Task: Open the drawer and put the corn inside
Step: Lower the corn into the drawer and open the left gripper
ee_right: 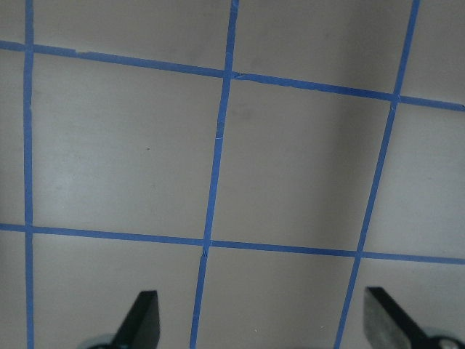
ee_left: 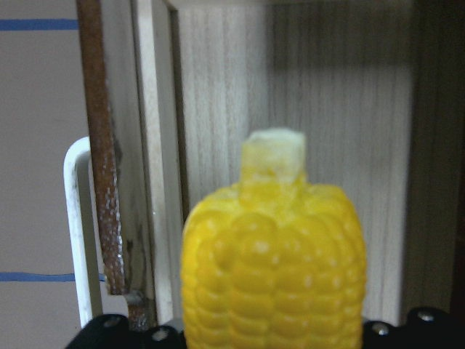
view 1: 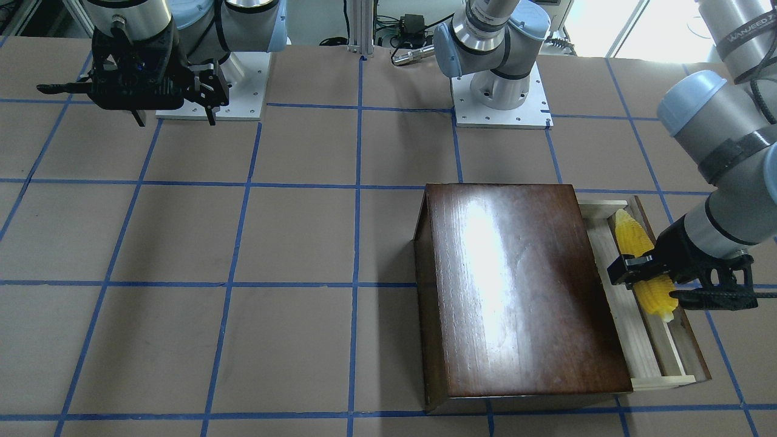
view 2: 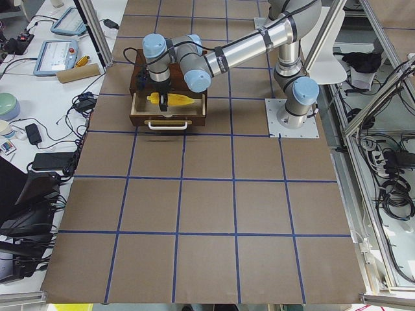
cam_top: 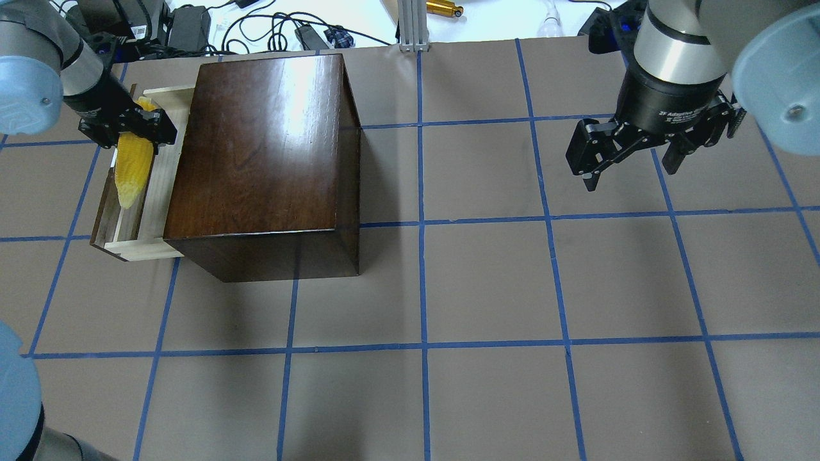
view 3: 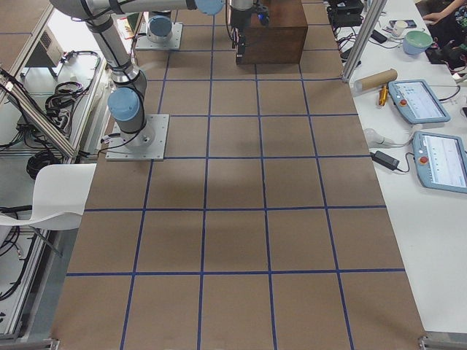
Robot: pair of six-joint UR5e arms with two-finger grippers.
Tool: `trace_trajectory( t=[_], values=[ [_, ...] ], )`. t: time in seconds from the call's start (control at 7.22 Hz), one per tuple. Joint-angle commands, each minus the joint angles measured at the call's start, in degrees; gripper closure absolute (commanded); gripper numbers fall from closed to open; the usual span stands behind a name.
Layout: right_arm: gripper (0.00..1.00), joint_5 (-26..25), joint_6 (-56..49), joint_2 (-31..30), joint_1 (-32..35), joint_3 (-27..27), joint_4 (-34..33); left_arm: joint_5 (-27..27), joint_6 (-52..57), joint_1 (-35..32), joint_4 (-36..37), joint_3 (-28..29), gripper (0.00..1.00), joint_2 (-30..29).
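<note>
Step in hand: the drawer is out and the corn is over it, so I'd judge what's left is setting it down and letting go.
Corn: the corn [ee_left: 272, 269] is clamped in the left gripper [view 1: 652, 276]. It lies lengthwise along the drawer, with the pale stub end pointing away from the robot and the tapered tip towards it.
Left gripper: its fingers are closed across the cob, nearer the stub than the tip.
Height: I can't tell whether the cob is touching the drawer floor or hanging just above it.
Drawer: the drawer [view 1: 665, 381] juts out of the box's side on the robot's left, at the far left of the table. Its pale floor shows beneath the corn.
Placement: the cob sits close to the dark front panel and its metal pull [ee_left: 76, 225], not near the box. I'd nudge it a little towards the box so it lands on the floor and not on the front rim.
Release: I'd lower until the cob rests, then open only as wide as needed. It's round and bumpy, so it may roll a little. Lifting straight up should keep the fingers off the drawer walls.
Box: the dark wooden box [cam_top: 262, 141] stands just beside the gripper, so there isn't much room on that side.
Right gripper: the right gripper [cam_top: 631, 173] hangs with its jaws spread and nothing in them, over bare table well apart on the right.
Writing: white print on the right gripper's body starts "2F Adaptive", and the rest is too small to read. The band on the left arm has lettering too blurred to make out.
</note>
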Motion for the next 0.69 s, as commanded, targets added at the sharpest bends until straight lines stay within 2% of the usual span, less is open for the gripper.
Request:
trace_trajectory(
  t=[0.0,0.28,0.55],
  values=[
    [0.0,0.0,0.0,0.0,0.0,0.0,0.0,0.3,0.0,-0.4,-2.1,0.3,0.0,2.2],
    [0.0,0.0,0.0,0.0,0.0,0.0,0.1,0.4,-0.1,-0.5,-7.4,0.5,0.0,6.8],
    [0.0,0.0,0.0,0.0,0.0,0.0,0.0,0.5,-0.4,-0.7,-18.1,0.7,0.0,15.3]
  ],
)
